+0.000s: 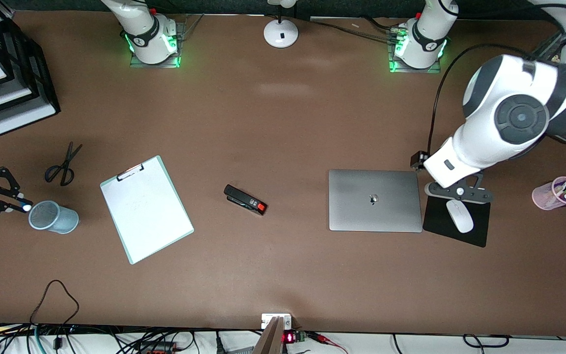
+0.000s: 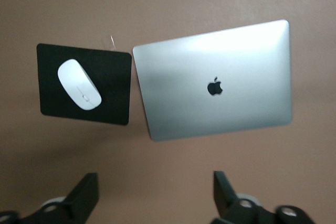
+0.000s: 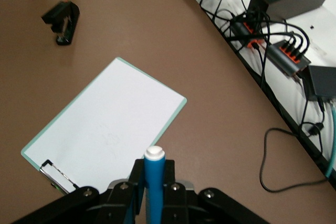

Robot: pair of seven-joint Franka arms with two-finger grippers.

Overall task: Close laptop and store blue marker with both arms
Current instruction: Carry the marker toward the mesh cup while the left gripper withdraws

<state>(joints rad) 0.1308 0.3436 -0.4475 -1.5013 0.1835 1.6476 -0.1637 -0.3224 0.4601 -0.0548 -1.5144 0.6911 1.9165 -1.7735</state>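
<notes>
The silver-grey laptop (image 1: pixel 375 200) lies shut on the table, its dark apple logo up; it also shows in the left wrist view (image 2: pixel 215 80). My left gripper (image 1: pixel 460 192) hangs open and empty over the black mouse pad beside the laptop; its open fingers (image 2: pixel 86 195) frame bare table in the left wrist view. My right gripper (image 1: pixel 17 202) is at the right arm's end of the table, shut on the blue marker (image 3: pixel 154 182), white end outward. The marker's white end (image 1: pixel 26 208) is at the rim of a grey-blue mesh cup (image 1: pixel 53 217).
Black scissors (image 1: pixel 62 164) lie near the cup; a white clipboard (image 1: pixel 146 209) and a black stapler (image 1: pixel 245 199) lie between the cup and the laptop. A white mouse (image 1: pixel 459 215) sits on the pad (image 1: pixel 477 233). A pink cup of pens (image 1: pixel 558 192) and stacked trays (image 1: pixel 13 83) stand at the table's ends.
</notes>
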